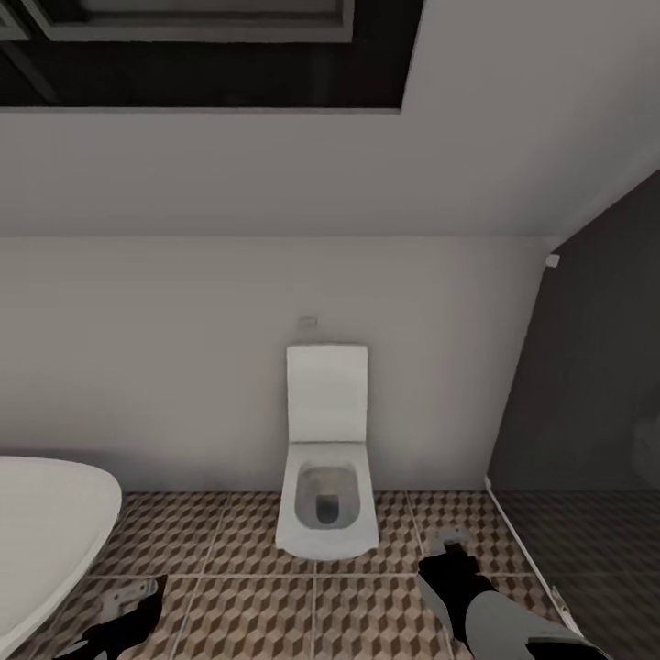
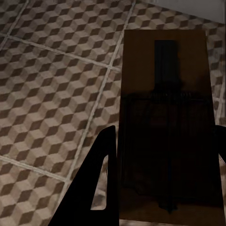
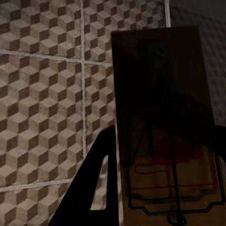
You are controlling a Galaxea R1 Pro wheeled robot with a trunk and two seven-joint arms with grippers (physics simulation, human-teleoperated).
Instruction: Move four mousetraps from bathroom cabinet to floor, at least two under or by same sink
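Two flat brown wooden mousetraps, wire-fitted: one (image 2: 165,122) clamped in left tool (image 2: 162,174), one (image 3: 162,122) in right tool (image 3: 162,179), above cube-patterned tiled floor (image 2: 47,84).

White toilet (image 1: 327,467) on bathroom floor (image 1: 238,550)

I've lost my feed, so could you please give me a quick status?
Left pincer shut on a mousetrap. Right pincer shut on another mousetrap. Both above bathroom floor; toilet ahead.

Open bathroom floor (image 1: 238,550) ahead; toilet (image 1: 327,500), bathtub (image 1: 46,522), glass partition (image 1: 587,412) hem it.
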